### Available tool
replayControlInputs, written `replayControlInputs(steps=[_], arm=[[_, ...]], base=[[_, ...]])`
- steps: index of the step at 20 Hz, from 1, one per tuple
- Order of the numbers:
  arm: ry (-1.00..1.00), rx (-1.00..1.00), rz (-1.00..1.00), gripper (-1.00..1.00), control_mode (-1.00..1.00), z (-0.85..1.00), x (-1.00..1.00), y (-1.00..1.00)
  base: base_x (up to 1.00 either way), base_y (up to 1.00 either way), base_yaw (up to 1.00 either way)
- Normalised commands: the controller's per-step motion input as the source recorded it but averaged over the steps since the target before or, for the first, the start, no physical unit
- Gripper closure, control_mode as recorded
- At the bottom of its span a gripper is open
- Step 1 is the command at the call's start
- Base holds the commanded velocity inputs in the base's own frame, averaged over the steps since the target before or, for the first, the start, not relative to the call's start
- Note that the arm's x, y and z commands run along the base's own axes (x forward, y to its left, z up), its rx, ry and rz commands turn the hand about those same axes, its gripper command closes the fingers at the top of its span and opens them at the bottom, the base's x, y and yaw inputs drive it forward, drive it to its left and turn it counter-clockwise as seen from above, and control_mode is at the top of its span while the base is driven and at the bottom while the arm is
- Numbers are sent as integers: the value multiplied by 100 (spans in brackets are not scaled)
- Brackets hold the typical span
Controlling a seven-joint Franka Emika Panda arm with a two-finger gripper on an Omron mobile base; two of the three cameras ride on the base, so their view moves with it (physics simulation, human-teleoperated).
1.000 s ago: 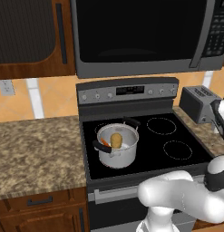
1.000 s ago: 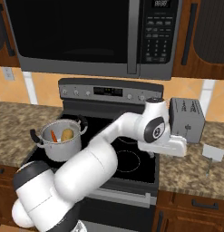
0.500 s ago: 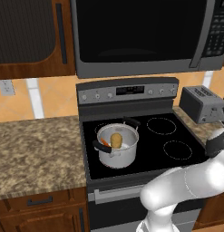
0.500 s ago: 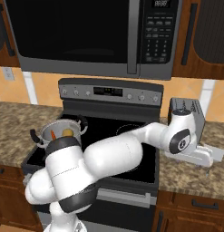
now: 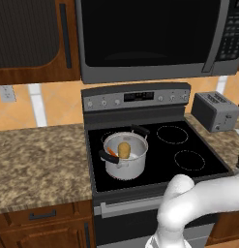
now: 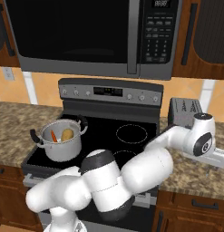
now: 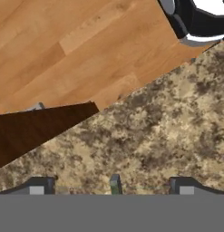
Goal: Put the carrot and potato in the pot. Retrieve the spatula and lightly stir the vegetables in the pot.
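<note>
Pot holds carrot and potato | our gripper spread wide, grasping nothing, above speckled counter

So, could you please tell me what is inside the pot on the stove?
The pot holds the potato and the carrot. Its wall hides their lower parts and the bottom.

Kitchen: stove, microwave, granite counter.

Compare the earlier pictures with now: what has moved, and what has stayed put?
The arm swung further right, past the toaster, out over the counter; fingers stayed open, holding nothing. The pot with carrot and potato stayed put.
</note>
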Motion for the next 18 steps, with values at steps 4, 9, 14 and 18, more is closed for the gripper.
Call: replayControlInputs(steps=[4, 9, 14, 18], arm=[[0, 7, 0, -100, -100, -74, 35, -30], [0, 5, 0, -100, -100, -56, 20, -29], [0, 2, 0, -100, -100, -40, 35, -26], [-2, 0, 0, 100, -100, -44, 16, -6]], base=[[0, 0, 0], [0, 0, 0], [0, 0, 0], [0, 0, 0]])
